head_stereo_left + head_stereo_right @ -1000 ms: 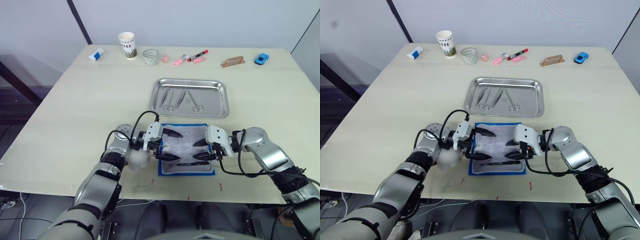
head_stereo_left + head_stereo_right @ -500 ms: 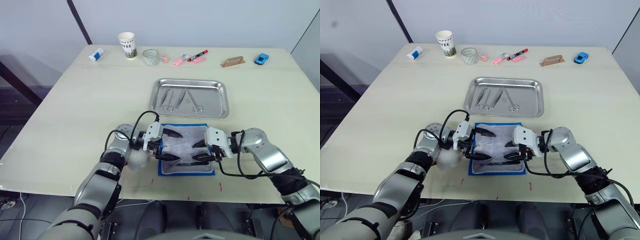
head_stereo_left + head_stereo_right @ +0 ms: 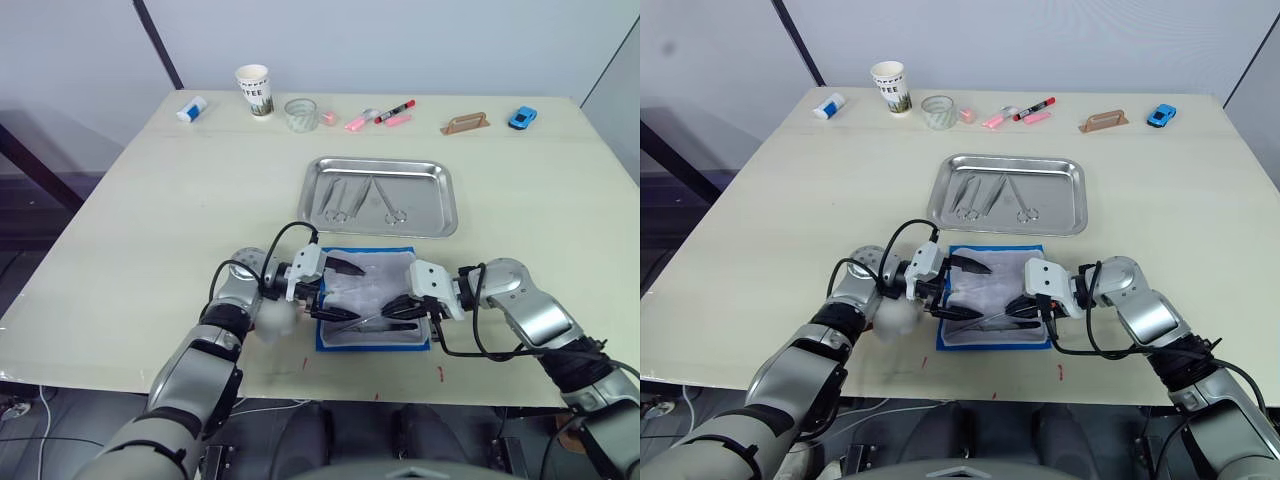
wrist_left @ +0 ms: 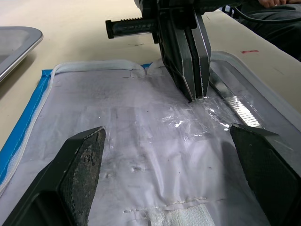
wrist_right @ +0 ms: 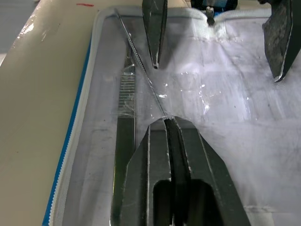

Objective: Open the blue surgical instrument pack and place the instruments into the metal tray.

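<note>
On the near half of the table [image 3: 150,200], the right gripper [image 3: 392,309] lies low over the opened blue surgical instrument pack [image 3: 368,295], forearm reaching in from the right, its two fingers pinched together on a slim silver instrument [image 5: 141,66] that rests on the pale lining. The left gripper [image 3: 340,290] enters from the opposite side at the pack's left edge, jaws spread wide and holding nothing, one finger above the lining and one near the front border. The right wrist view shows the gripped tool crossing a second flat, serrated instrument [image 5: 124,94] under clear film; the head views do not resolve these. The left wrist view shows the closed right fingers [image 4: 186,56] touching the crinkled film. Beyond the pack, apart from it, the metal tray [image 3: 440,215] holds several instruments [image 3: 362,198]. A paper cup [image 3: 254,90], marker pens [image 3: 380,115] and a small blue toy car [image 3: 521,117] line the far edge.
</note>
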